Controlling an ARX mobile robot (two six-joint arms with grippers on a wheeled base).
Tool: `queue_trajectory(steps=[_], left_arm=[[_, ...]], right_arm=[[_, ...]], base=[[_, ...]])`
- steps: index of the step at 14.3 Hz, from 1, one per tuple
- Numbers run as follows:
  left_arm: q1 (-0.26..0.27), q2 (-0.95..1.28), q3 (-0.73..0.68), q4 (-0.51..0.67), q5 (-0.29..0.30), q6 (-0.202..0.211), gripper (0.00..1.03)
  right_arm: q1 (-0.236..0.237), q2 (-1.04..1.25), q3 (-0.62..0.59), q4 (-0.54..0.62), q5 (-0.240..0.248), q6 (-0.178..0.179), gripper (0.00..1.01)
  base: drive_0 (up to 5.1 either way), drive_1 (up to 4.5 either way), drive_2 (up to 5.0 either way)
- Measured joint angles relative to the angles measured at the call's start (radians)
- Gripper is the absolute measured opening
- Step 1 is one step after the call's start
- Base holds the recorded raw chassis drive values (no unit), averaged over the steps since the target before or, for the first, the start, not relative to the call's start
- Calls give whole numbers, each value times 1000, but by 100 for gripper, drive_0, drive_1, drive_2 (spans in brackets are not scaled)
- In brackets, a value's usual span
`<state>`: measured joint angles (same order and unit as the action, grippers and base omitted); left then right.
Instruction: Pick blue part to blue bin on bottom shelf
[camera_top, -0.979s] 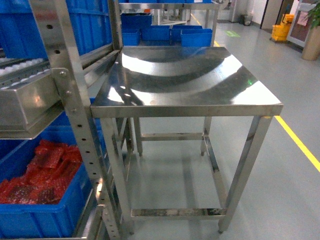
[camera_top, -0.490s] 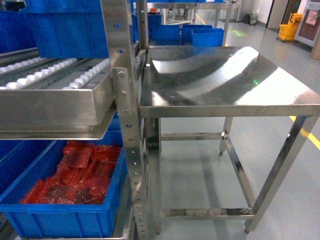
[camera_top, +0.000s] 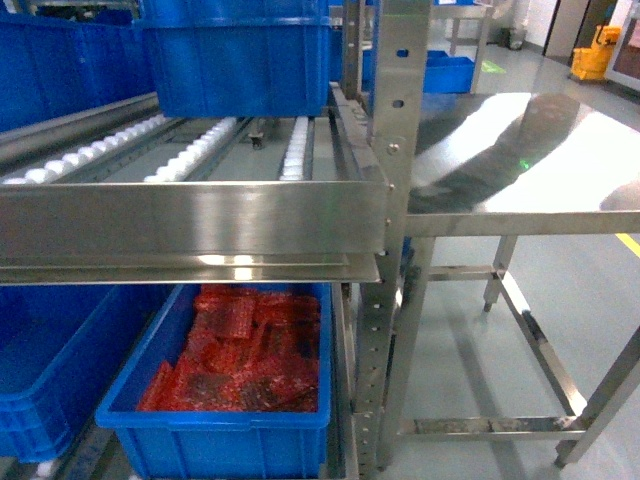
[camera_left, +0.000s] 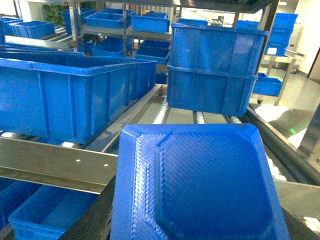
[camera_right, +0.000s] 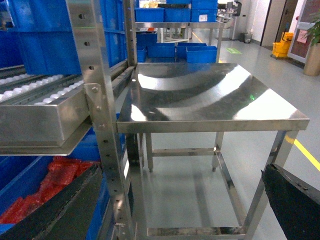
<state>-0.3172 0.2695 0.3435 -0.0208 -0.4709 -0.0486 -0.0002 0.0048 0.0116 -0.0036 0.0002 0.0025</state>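
Observation:
The blue part (camera_left: 200, 180), a flat textured tray with a raised rim, fills the lower left wrist view. My left gripper (camera_left: 195, 231) is shut on it; one dark finger (camera_left: 95, 220) shows under its left edge. Beyond it lies a shelf (camera_left: 55, 162), a steel level with white roller tracks (camera_top: 195, 150) and a flat front rail (camera_top: 190, 215). On it stand a long blue bin (camera_left: 75, 95) to the left and stacked blue bins (camera_left: 215, 75) ahead. My right gripper (camera_right: 172, 210) is open and holds nothing, facing a steel table (camera_right: 210, 95). Neither gripper shows in the head view.
Under the roller level a blue bin (camera_top: 130, 425) holds red bagged parts (camera_top: 245, 345), with another blue bin (camera_top: 50, 350) to its left. A perforated steel upright (camera_top: 390, 240) separates the rack from the steel table (camera_top: 520, 150). A yellow floor line (camera_right: 305, 150) runs past the table.
The head view has swung left. The rack and its roller shelf now fill the middle, and the steel table has slid to the right edge.

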Motion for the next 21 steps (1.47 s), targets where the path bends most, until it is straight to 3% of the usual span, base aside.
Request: queue_trajectory(steps=[18,21], left_arm=[[0,0,0,0,2,0,43],[0,-2,0,-2,-8,0,43]], right_arm=[[0,0,0,-3,0,0,98],[0,0,0,0,-4,0,98]], base=[[-504,241,241],[0,0,0]])
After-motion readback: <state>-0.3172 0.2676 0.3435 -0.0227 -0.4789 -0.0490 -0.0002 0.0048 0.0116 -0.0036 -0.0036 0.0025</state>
